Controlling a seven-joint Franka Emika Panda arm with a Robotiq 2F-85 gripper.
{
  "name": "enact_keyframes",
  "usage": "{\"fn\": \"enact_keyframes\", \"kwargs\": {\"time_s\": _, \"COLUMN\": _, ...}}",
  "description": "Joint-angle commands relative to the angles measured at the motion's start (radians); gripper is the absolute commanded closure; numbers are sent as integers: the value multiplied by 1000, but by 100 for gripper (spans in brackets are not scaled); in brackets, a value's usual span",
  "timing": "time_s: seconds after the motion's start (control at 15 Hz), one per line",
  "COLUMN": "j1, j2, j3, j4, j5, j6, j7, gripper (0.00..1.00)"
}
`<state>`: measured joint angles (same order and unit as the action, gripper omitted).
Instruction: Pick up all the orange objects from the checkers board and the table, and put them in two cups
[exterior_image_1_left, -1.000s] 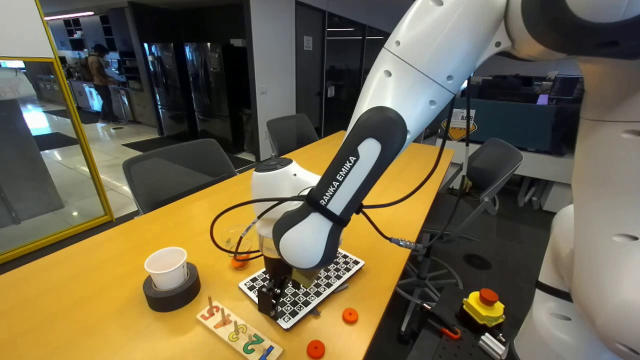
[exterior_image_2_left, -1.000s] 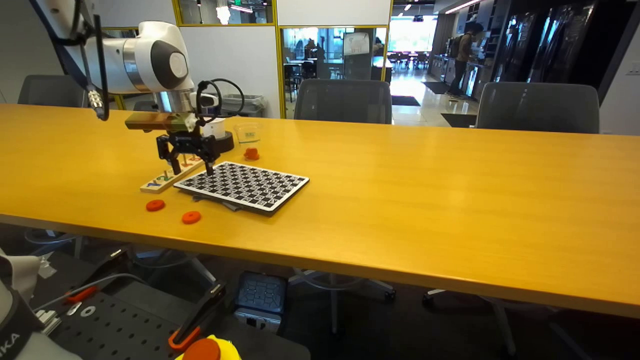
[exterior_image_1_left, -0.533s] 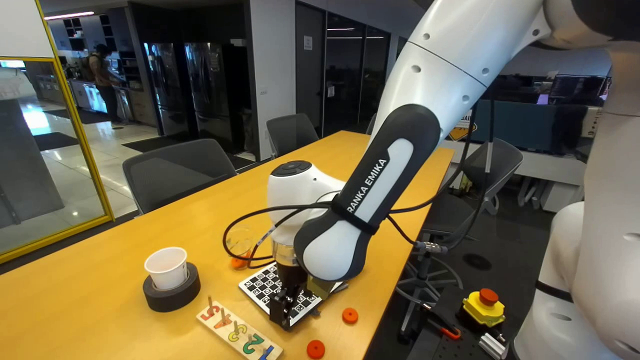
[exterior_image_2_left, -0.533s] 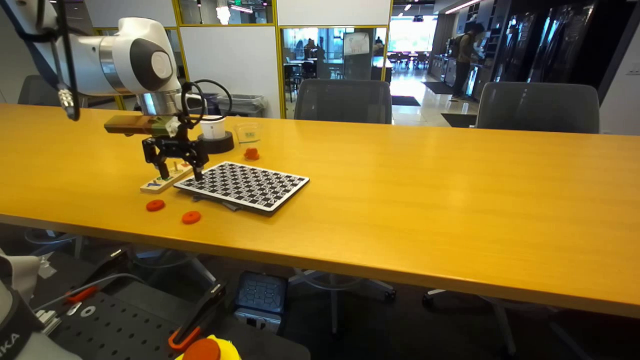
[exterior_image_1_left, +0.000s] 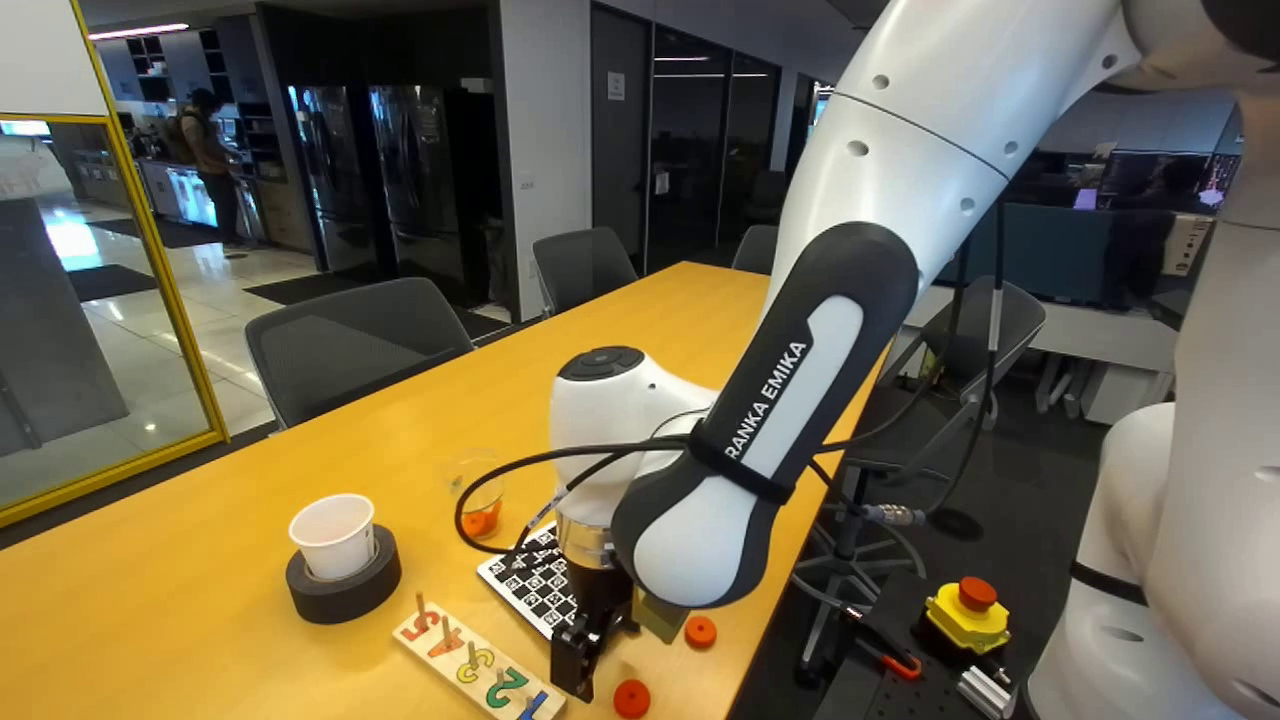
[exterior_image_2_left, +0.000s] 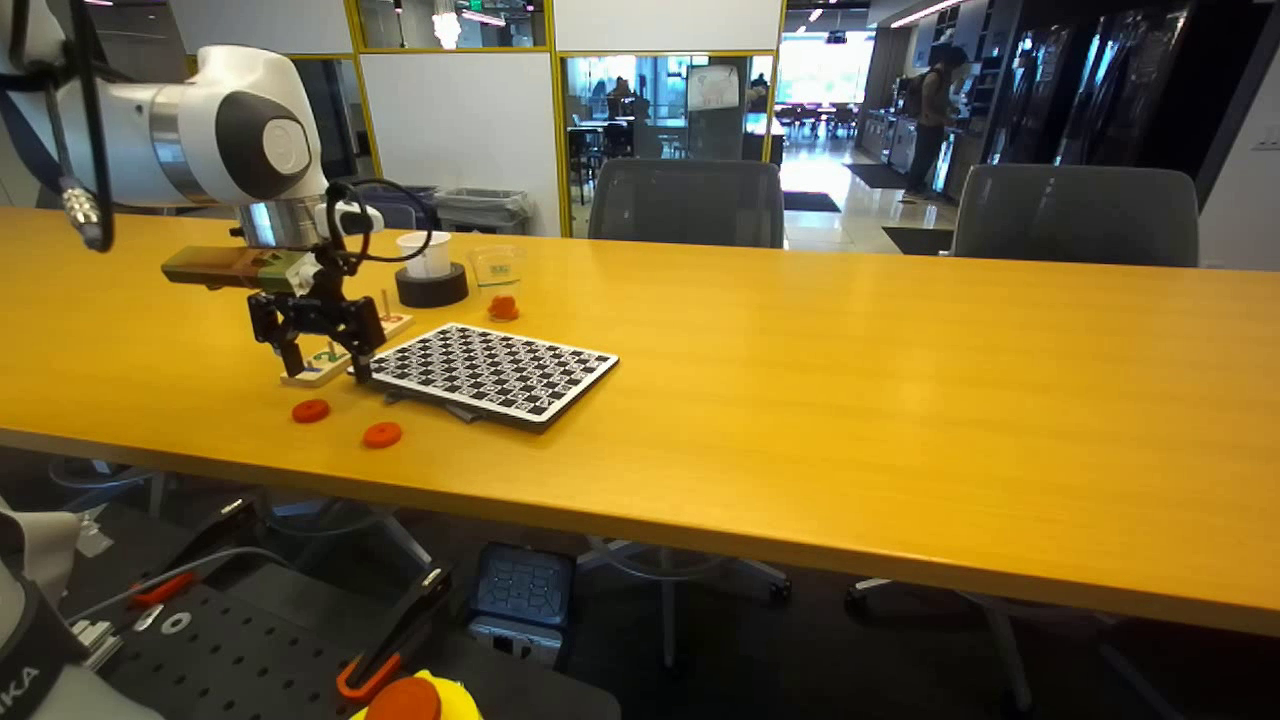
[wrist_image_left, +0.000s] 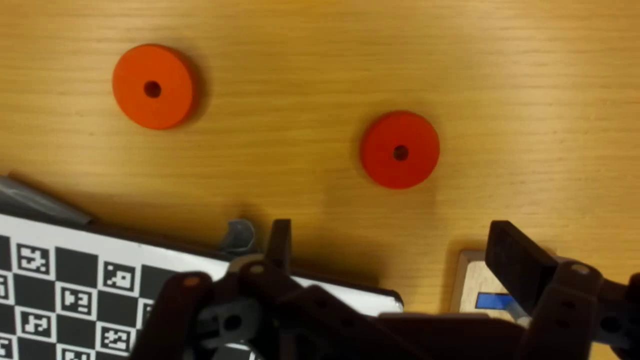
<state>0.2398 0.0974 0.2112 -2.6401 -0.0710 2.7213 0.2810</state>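
Opens onto a glossy pale floor (exterior_image_1_left: 207, 287) with dark mats (exterior_image_1_left: 305, 288) and black fridges (exterior_image_1_left: 415, 180); has grey chairs (exterior_image_2_left: 685, 200), white wall panels (exterior_image_2_left: 460, 125) and yellow-framed glass (exterior_image_2_left: 660, 110); glows at a far window (exterior_image_2_left: 825, 70) and ceiling light (exterior_image_1_left: 137, 32).

Two holed orange discs (wrist_image_left: 170, 90) (wrist_image_left: 419, 152), flat and apart on the tan table (exterior_image_2_left: 800, 400) near the checkers board (exterior_image_2_left: 485, 372)

In an exterior view, the table (exterior_image_1_left: 200, 600) is seen from above, obliquely along its length, with the arm (exterior_image_1_left: 760, 400) near the lens. In an exterior view, it is faced across its near long edge, toward chairs (exterior_image_2_left: 685, 205). The checkers board (exterior_image_2_left: 490, 370) and white cup (exterior_image_2_left: 430, 258) are shared by both exterior views. In the wrist view, two orange pieces (wrist_image_left: 142, 70) are looked down on from close above, past the fingers (wrist_image_left: 520, 265).
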Motion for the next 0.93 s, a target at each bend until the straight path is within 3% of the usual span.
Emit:
{"fn": "enact_keyframes", "kwargs": {"time_s": 0.0, "j1": 18, "j2": -44, "j3": 12, "j4": -68, "j5": 33, "j6": 70, "j7": 41, "gripper": 0}}
{"fn": "enact_keyframes", "kwargs": {"time_s": 0.87, "j1": 43, "j2": -44, "j3": 19, "j4": -136, "j5": 45, "j6": 168, "j7": 101, "gripper": 0}}
